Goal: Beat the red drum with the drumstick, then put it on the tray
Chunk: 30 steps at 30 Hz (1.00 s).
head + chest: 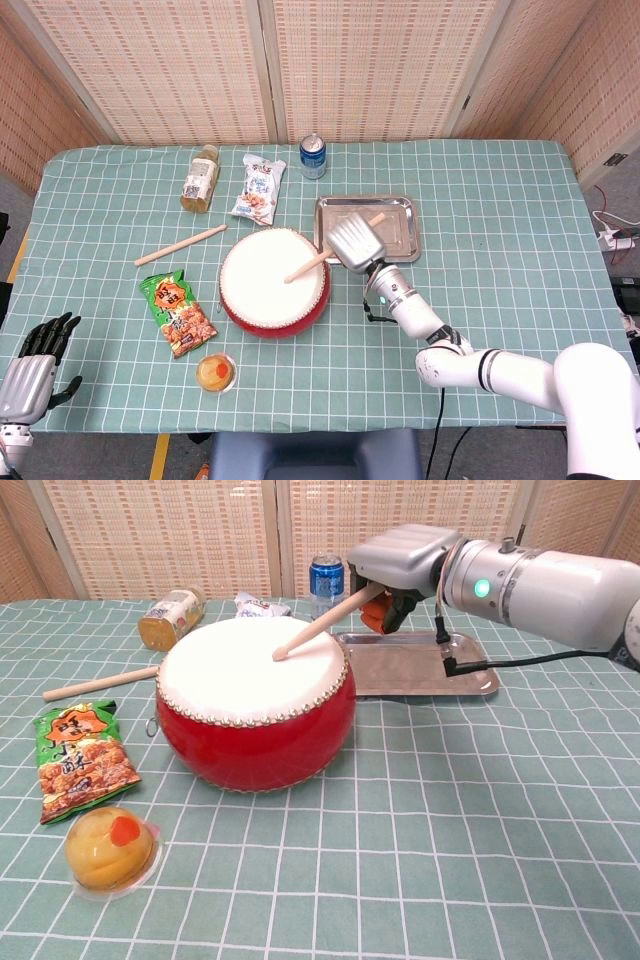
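The right hand [395, 565] gripped the drumstick [320, 623], fingers curled around its butt, the tip resting on the white skin of the red drum [255, 705]. The steel tray [395, 225] lay just at the drum's 2 o'clock. The left hand [30, 365] hung at the table's 8 o'clock edge, fingers apart, holding nothing.

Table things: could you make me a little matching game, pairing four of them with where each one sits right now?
Things:
1. drumstick
2. can
3. jelly cup
4. tray

Places:
A. near edge, in front of the snack bag
B. tip on the drum skin, held by the right robot hand
C. far edge, behind the tray
D. just right of the drum

Pairs: 1-B, 2-C, 3-A, 4-D
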Available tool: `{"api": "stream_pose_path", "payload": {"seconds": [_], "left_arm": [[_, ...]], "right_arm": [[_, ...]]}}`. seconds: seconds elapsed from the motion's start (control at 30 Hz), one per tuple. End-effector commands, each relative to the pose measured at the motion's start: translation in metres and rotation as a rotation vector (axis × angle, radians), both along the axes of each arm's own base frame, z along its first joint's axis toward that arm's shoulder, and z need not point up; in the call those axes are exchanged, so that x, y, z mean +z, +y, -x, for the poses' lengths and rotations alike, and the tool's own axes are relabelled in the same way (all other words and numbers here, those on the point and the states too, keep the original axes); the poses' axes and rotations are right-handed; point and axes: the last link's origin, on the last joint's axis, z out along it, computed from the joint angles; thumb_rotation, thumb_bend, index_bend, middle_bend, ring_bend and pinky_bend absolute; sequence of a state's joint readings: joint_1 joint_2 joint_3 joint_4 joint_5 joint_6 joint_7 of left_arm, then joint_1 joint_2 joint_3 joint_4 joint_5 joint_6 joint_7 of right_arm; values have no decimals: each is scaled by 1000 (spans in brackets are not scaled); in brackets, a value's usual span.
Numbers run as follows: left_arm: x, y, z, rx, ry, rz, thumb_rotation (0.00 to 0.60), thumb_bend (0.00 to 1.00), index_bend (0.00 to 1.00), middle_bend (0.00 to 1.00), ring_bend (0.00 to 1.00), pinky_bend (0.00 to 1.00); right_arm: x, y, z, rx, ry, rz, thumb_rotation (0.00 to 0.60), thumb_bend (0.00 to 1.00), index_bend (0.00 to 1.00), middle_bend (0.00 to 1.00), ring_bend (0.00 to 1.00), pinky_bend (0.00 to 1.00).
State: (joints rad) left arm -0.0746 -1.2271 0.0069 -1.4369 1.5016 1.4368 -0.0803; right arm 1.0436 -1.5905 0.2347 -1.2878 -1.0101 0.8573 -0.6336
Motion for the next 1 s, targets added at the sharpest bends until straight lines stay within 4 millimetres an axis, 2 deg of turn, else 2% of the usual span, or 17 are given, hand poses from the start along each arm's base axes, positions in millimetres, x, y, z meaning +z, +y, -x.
{"api": "stream_pose_path", "payload": {"seconds": [0.03,0.2,0.33,0.4,0.6,0.7,0.77,0.93,1.0], "left_arm": [[0,0,1,1,0,0,600,246,15,0,0,18],[1,0,0,-1,0,-3,600,245,16,0,0,18],[0,1,-2,-9,0,-1,600,245,16,0,0,18],[0,1,-2,-8,2,0,600,245,15,0,0,18],[0,1,-3,-7,4,2,600,246,16,0,0,18],[0,1,-4,-8,4,5,600,245,16,0,0,18],[-1,1,-3,-6,4,5,600,245,16,0,0,19],[1,1,-1,-2,4,-2,600,245,16,0,0,18],[1,1,-2,-5,3,-2,600,245,16,0,0,18]], "right_arm": [[0,-2,-7,-22,-106,31,600,756,868,930,1000,1000],[15,-5,-12,-132,-386,-4,600,756,867,930,1000,1000],[16,-6,-5,-179,-440,-32,600,756,864,930,1000,1000],[13,-7,0,-178,-407,-38,600,756,863,930,1000,1000],[-7,-7,21,-69,-92,-4,600,756,863,930,1000,1000],[-11,-7,24,-46,-30,18,600,757,864,930,1000,1000],[-9,-7,19,-58,-96,27,600,758,864,930,1000,1000],[10,-5,-1,-125,-456,-12,600,758,864,930,1000,1000],[13,-4,-2,-145,-529,-41,600,758,862,930,1000,1000]]}}
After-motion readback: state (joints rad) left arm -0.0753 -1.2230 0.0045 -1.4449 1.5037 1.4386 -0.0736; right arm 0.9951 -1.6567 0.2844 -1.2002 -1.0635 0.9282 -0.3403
